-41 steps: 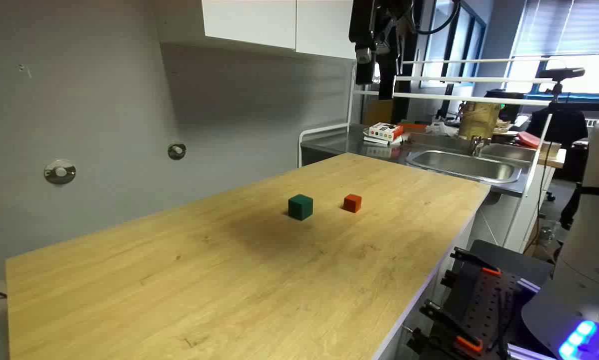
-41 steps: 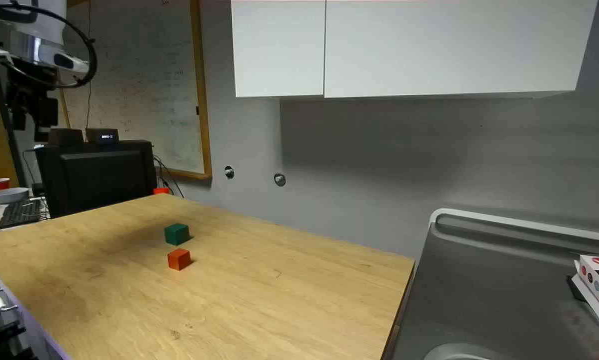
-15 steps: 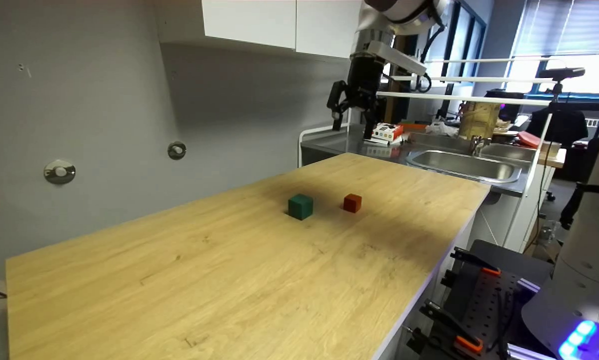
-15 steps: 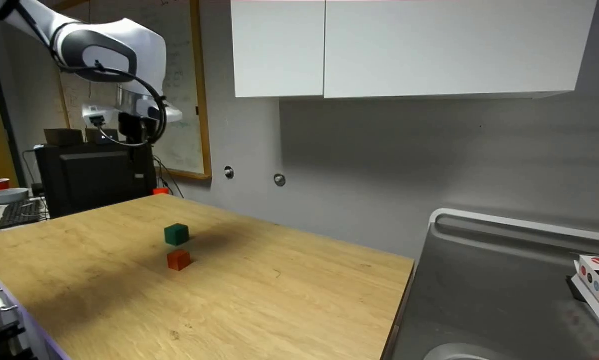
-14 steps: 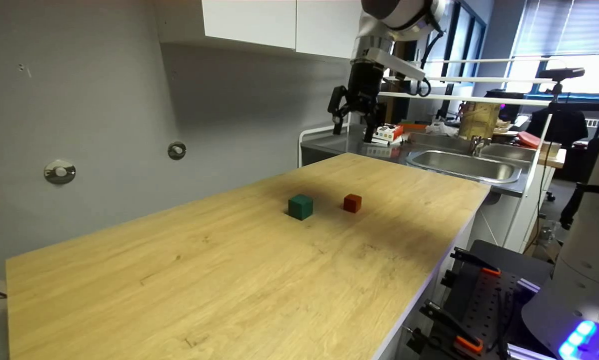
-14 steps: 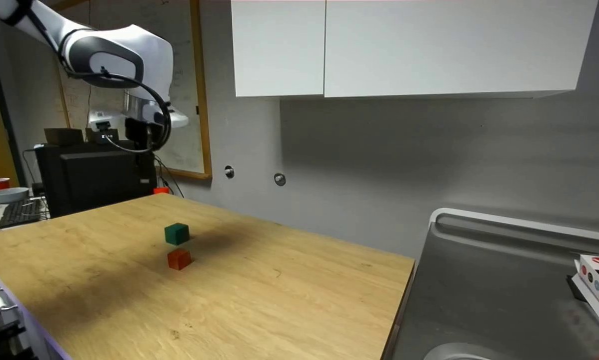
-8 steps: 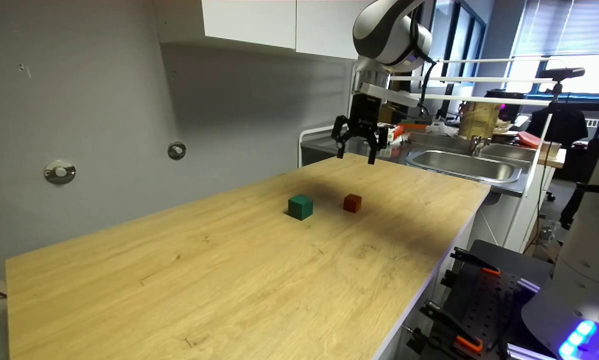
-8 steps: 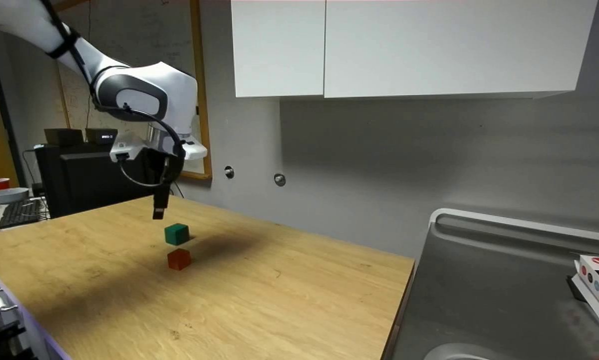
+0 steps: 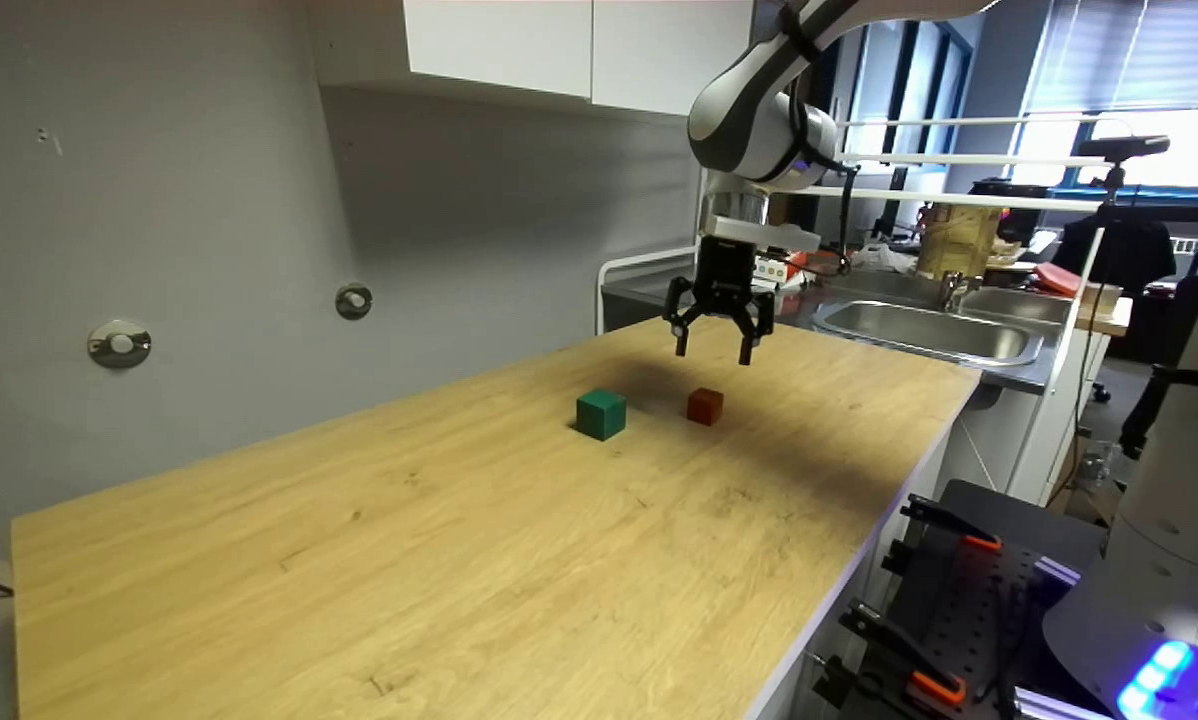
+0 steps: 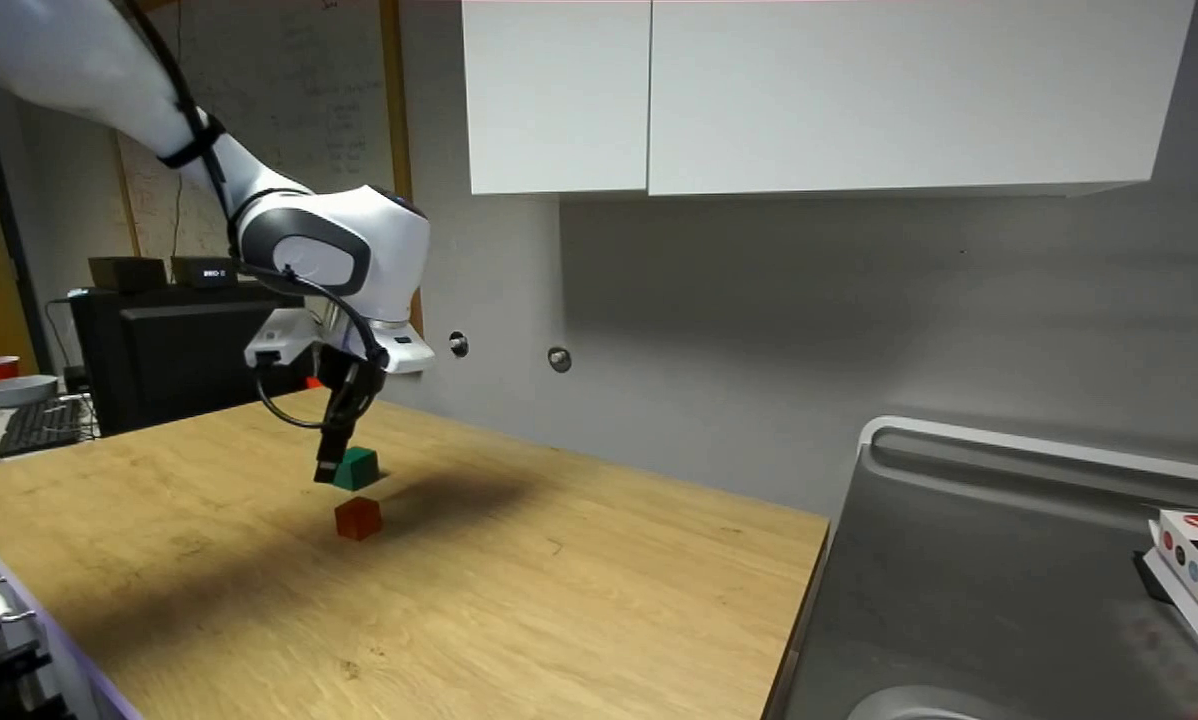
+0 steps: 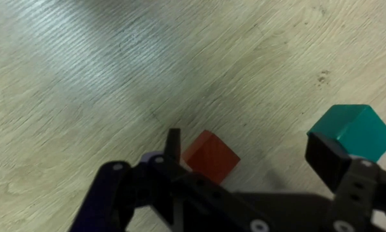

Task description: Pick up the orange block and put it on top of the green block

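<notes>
The orange block sits on the wooden table beside the green block, a short gap apart. My gripper is open and empty, pointing down above the table near the orange block. In an exterior view the fingertip partly covers the green block, and the orange block stands nearer the camera. In the wrist view the orange block shows between the open fingers, closer to the left finger, which hides its lower part. The right finger overlaps the green block.
The wooden table has a wall along its back. A metal counter with a sink and a small box stands past the table's end. White cabinets hang above. A black monitor stands behind the table.
The arm has swung in over the table and lowered, bringing the open gripper down close above the blocks. Its shadow now falls over the orange block. Both blocks have stayed in place.
</notes>
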